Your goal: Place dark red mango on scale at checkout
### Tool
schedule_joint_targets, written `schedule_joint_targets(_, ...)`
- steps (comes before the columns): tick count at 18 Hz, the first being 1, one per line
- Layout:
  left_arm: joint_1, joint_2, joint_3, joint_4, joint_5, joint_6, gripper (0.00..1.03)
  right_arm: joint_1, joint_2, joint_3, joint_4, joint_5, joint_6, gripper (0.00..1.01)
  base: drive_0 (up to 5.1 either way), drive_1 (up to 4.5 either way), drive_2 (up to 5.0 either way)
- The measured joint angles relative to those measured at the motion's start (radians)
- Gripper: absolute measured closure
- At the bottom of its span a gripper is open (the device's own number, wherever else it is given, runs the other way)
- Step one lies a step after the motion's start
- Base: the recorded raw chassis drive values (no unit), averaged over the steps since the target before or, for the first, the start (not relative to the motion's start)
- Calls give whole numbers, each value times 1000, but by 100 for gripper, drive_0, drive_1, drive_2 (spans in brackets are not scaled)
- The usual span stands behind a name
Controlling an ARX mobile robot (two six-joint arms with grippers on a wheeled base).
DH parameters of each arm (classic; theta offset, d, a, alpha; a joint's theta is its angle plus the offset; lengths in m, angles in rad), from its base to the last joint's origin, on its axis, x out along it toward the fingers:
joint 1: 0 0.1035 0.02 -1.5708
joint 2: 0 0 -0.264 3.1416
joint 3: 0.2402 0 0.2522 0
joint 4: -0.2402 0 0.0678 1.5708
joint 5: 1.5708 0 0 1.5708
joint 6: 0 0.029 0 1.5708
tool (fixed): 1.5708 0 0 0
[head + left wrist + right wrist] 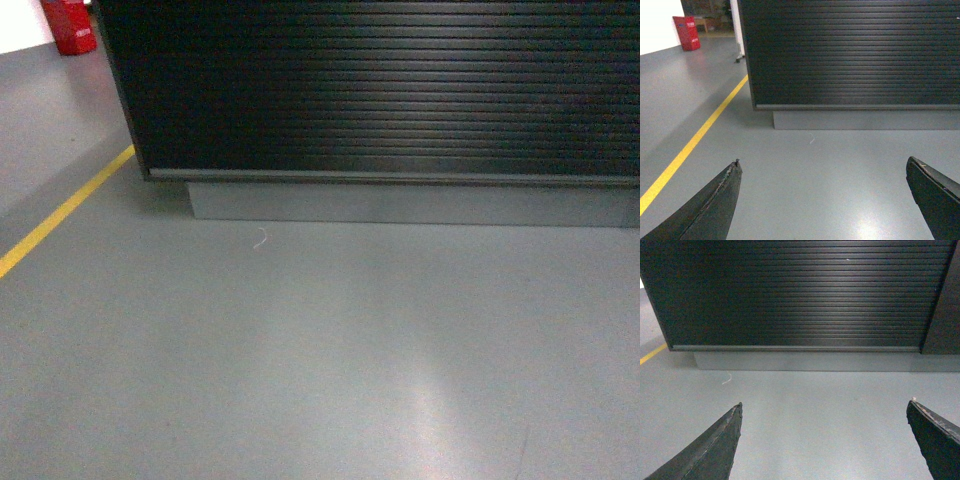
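Note:
The checkout fills the upper part of the head view: a dark counter front of horizontal ribbed slats on a grey plinth. Only its front shows; its top is out of view. The same slatted front appears in the left wrist view and again in the right wrist view. My left gripper is open with bare grey floor between its dark fingers. My right gripper is open too, holding nothing. The dark red mango and the scale are out of view. Neither gripper shows in the head view.
Grey floor stretches between me and the counter. A yellow floor line runs diagonally on the left. A red box-like object stands at the far left by a white wall. A small white scrap lies near the plinth.

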Motion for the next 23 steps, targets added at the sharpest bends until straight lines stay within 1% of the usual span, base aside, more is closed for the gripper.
schedule_joint_targets(14,0,0,0,-5,1,0,5,0,0,0,-3,0,0,3,11,444,-423)
schedule_joint_targets(17,0,0,0,-2,1,0,5,0,0,0,-1,0,0,3,3,315,-308)
schedule_joint_targets(23,0,0,0,-3,1,0,5,0,0,0,-1,0,0,3,1,147,-144)
